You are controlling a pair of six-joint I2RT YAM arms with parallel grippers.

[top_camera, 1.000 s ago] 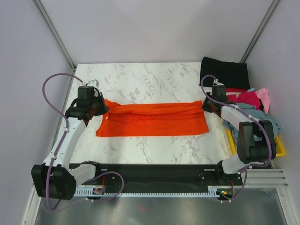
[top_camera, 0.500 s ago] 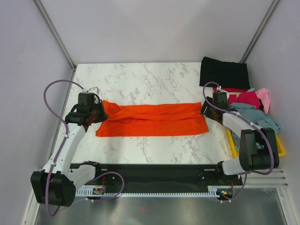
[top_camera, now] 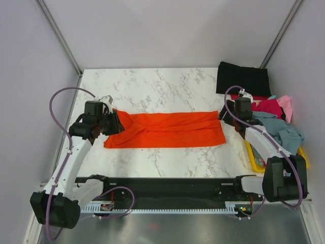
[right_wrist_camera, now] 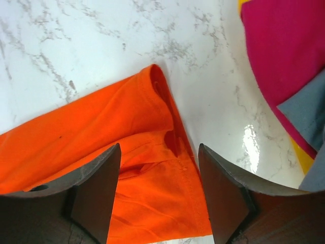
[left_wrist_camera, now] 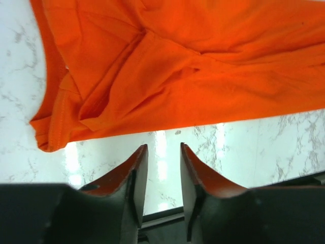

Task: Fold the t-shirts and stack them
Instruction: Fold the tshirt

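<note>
An orange t-shirt (top_camera: 167, 129) lies on the marble table as a long folded strip. My left gripper (top_camera: 116, 122) hovers at its left end. In the left wrist view that gripper (left_wrist_camera: 163, 147) has a narrow gap between its jaws, with only bare marble there, and the orange cloth (left_wrist_camera: 177, 66) lies just beyond the tips. My right gripper (top_camera: 226, 115) is at the strip's right end. In the right wrist view it (right_wrist_camera: 159, 147) stands wide open above the orange hem (right_wrist_camera: 167, 137), holding nothing. A folded black t-shirt (top_camera: 244, 79) lies at the back right.
A yellow bin (top_camera: 303, 161) at the right edge holds a heap of pink (top_camera: 285, 104), red (top_camera: 266, 108) and grey-blue (top_camera: 282, 131) shirts, close beside my right arm. The red cloth (right_wrist_camera: 284, 61) shows at the right wrist view's right side. Side walls border the table.
Both grippers have let go of the orange shirt's ends. The right one opened first and drew back to the right. The left one opened a little over the left end.
</note>
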